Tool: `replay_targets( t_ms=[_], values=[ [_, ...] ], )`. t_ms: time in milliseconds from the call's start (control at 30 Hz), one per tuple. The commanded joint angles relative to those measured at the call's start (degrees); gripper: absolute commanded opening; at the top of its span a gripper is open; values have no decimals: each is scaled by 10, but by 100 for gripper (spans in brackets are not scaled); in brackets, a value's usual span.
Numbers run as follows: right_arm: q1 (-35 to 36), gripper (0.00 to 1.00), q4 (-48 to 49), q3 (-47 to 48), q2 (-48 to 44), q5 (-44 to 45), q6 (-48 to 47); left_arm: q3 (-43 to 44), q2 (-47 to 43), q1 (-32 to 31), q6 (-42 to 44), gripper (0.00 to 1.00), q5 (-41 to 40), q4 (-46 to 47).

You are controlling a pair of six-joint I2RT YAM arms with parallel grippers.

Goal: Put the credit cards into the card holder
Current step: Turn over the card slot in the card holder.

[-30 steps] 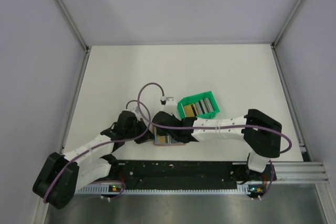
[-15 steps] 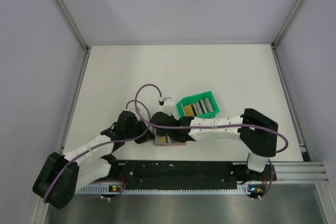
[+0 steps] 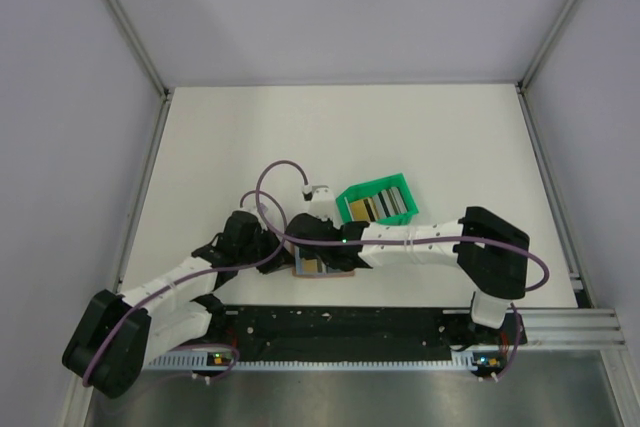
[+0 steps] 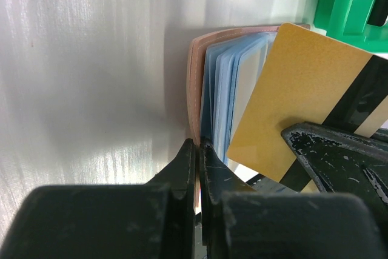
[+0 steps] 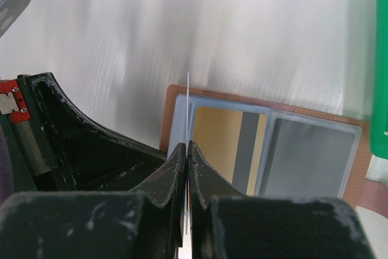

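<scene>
On a white worktop [image 3: 220, 147], the left arm [image 3: 170, 292] and the right arm [image 3: 420, 242] reach in from the near corners and meet over one spot close to the near edge, a little left of its middle. Just behind that spot, toward the worktop's centre, sits a green tray [image 3: 349, 209] holding the spare cards [image 3: 378, 207] on edge, within easy reach of the right arm. The tan card holder [image 5: 171, 104] lies open beneath both wrists with its pale blue sleeves facing up. One sleeve already carries a gold striped card [image 5: 218, 144] and its neighbour a grey card [image 5: 309, 156], so the job looks partly done. The left hand [image 4: 198, 150] is closed at the holder's left edge and appears to pinch the tan cover, most likely to pin the holder down and keep the sleeves spread while its partner works. The right hand [image 5: 187, 150] is clamped tight on a gold card [image 4: 297, 101] with a black stripe, gripping it by one end so the free end leads. The card hangs edge-on above the sleeves, apparently lined up for a slot, and it is not yet inside one.
</scene>
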Motion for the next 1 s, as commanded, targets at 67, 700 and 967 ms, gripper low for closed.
replay_targets(
  t_ms=[67,700,967],
  values=[
    [13,0,-27,30,-11,42,-14,-7,2,-1,2,0,2,21],
    [14,0,-65,24,-38,80,-13,-10,11,0,5,0,-3,20],
    [14,0,-77,23,-37,84,-16,-9,12,-1,5,0,-4,20]
  ],
)
